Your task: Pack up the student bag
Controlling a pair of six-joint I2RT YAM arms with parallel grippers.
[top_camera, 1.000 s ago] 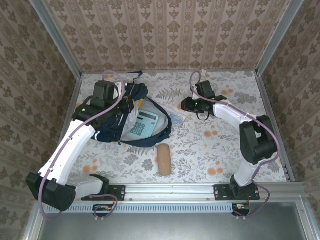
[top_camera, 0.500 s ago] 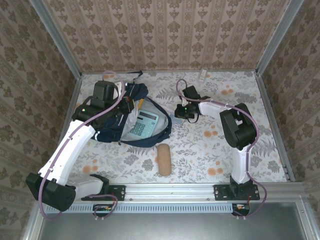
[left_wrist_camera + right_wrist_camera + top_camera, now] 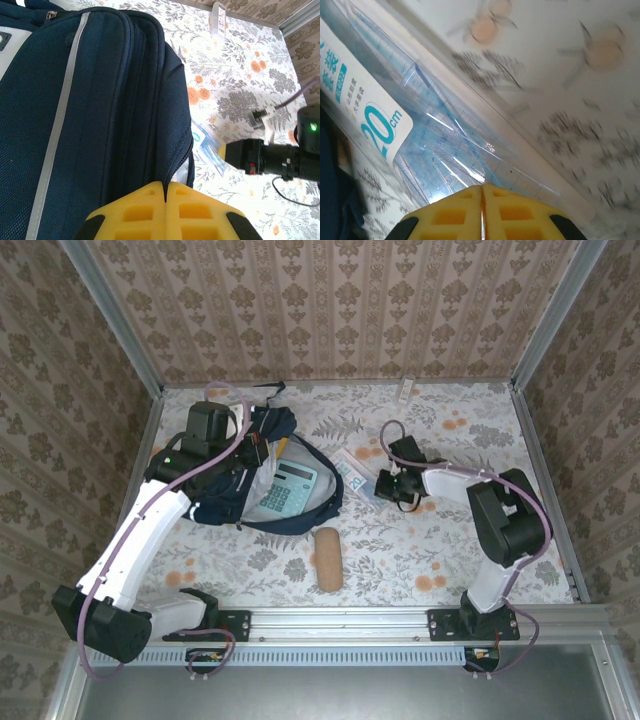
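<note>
Clenching right pincer (image 3: 482, 189): yellow pads pressed together on the edge of a clear plastic pouch of blue rulers (image 3: 435, 145), which bears a "20 cm" label.
Pouch position: in the top view it runs from the pads toward 10 o'clock, ending just beside the bag.
Left pincer (image 3: 165, 186): shut, pads meeting on the zip edge of the navy-blue fabric backpack (image 3: 100, 100).
Right arm (image 3: 505, 520): rises from its base to a high elbow, forearm folded toward 9 o'clock, wrist low over the cloth.
Left arm (image 3: 140, 530): long white link slanting toward 1 o'clock, wrist bent over the bag's far rim.
Backpack position: lies open at 9 o'clock of the table's middle, with a pale green calculator (image 3: 285, 488) on its grey lining.
Table: floral tablecloth (image 3: 450, 540); a tan cork-like roll (image 3: 328, 558) at 5 o'clock of the bag; a small white packet (image 3: 405, 388) at the far edge.
Room: beige patterned wallpapered walls (image 3: 330, 310) on three sides.
</note>
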